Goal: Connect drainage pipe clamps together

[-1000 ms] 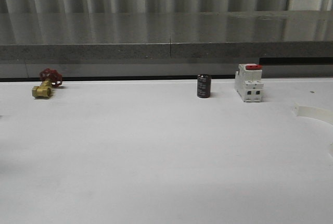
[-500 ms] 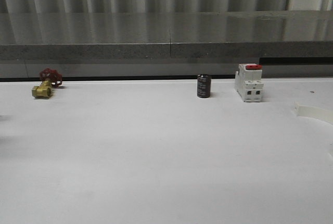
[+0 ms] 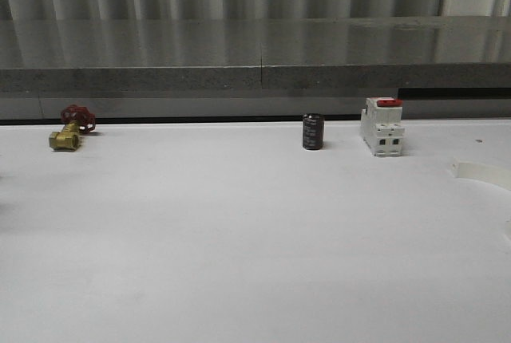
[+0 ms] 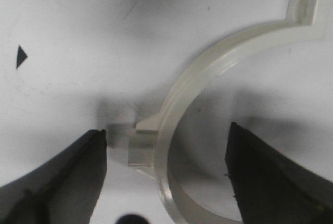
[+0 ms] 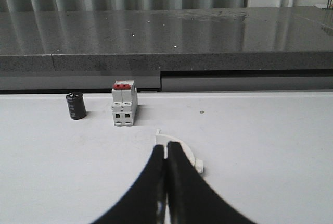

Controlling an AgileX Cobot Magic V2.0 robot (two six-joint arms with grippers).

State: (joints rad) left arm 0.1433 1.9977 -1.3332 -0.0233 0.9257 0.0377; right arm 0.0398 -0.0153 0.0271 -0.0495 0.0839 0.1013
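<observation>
One white drainage pipe clamp [image 4: 179, 91] lies flat on the white table, a half-ring with a flat end tab [image 4: 303, 4] and a small outer lug [image 4: 140, 148]. My left gripper [image 4: 166, 130] hangs open over it, its dark fingers on either side of the lug and the arc. The second clamp [image 5: 183, 148] lies on the table just beyond my right gripper [image 5: 166, 150], which is shut with nothing in it. In the front view this clamp [image 3: 481, 172] sits at the table's right edge.
A black cylinder [image 3: 312, 132] and a white block with a red top [image 3: 382, 126] stand at the table's far edge. A brass valve with a red handle [image 3: 69, 131] lies at the far left. A grey ledge [image 3: 255, 56] runs behind the table.
A faint shadow at the table's left edge has faded. The objects on the table have not moved.
</observation>
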